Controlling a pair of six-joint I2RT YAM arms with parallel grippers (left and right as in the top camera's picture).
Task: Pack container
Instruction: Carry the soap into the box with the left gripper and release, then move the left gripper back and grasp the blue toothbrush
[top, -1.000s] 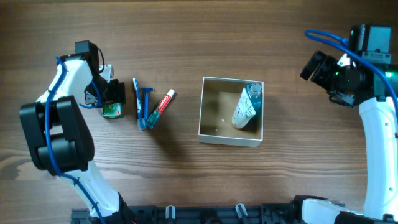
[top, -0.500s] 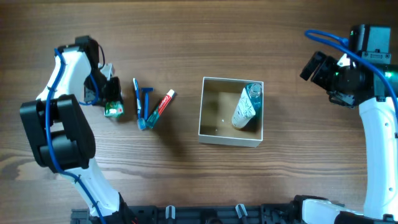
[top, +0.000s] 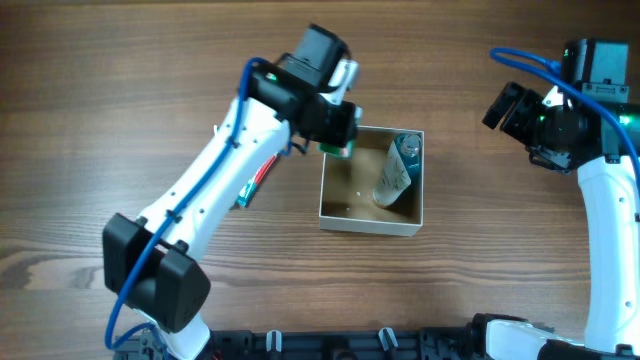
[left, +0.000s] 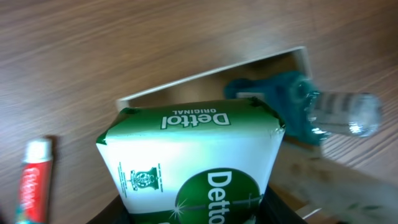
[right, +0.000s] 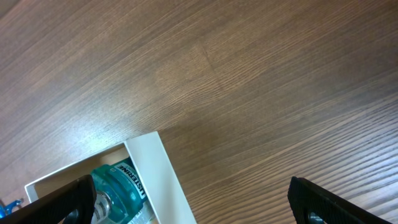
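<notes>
The container is a square shallow white box with a tan inside, at the table's middle. It holds a teal mouthwash bottle and a white tube. My left gripper is shut on a green and white Dettol soap box and holds it over the container's far left corner. My right gripper is open and empty, raised to the right of the container; its view shows the mouthwash bottle.
A red and white toothpaste tube lies left of the container and also shows in the left wrist view. Blue razors lie partly hidden under my left arm. Bare wooden table surrounds the box.
My left arm has lifted the soap box from the table's left side and swung it right to the container's far left corner. The right arm has not moved.
</notes>
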